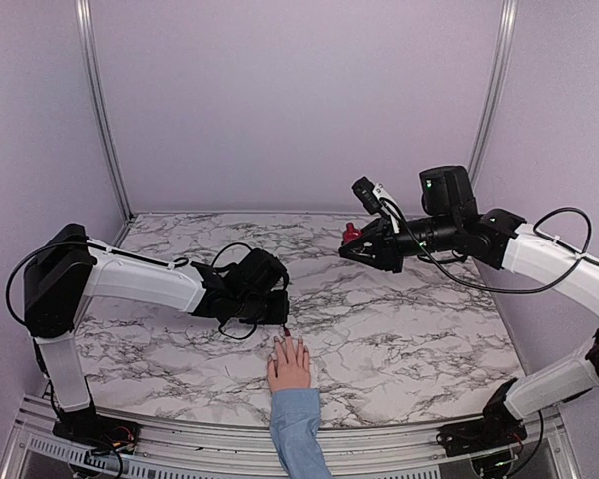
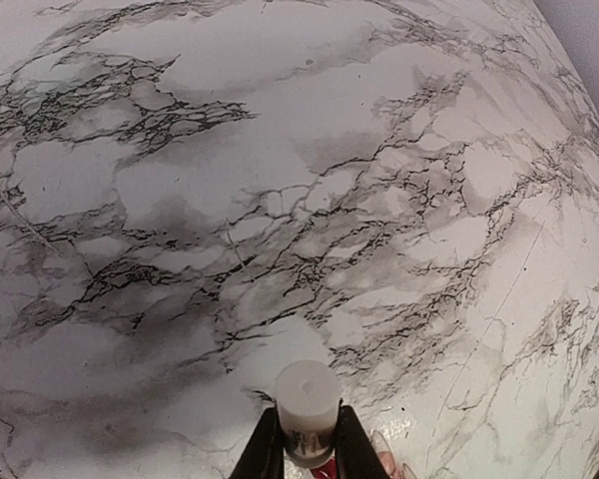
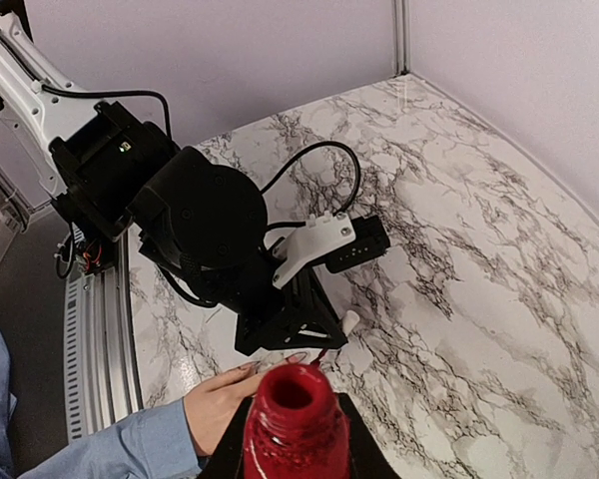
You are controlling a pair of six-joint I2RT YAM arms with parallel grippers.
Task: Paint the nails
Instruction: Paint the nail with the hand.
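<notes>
My left gripper (image 2: 309,444) pinches the cap (image 2: 306,394), right gripper (image 3: 295,446) the bottle (image 3: 295,409); the half-hidden brush (image 1: 286,330) could overshoot the nails (image 3: 298,357).

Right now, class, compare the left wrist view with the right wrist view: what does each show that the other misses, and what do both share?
Left wrist only: a close-up of the white cap, gripped in the left end effector. Right wrist only: the open red polish bottle in the right end effector, the blue sleeve and the left arm. Both: the white cap, the marble table and the pale hand.
</notes>
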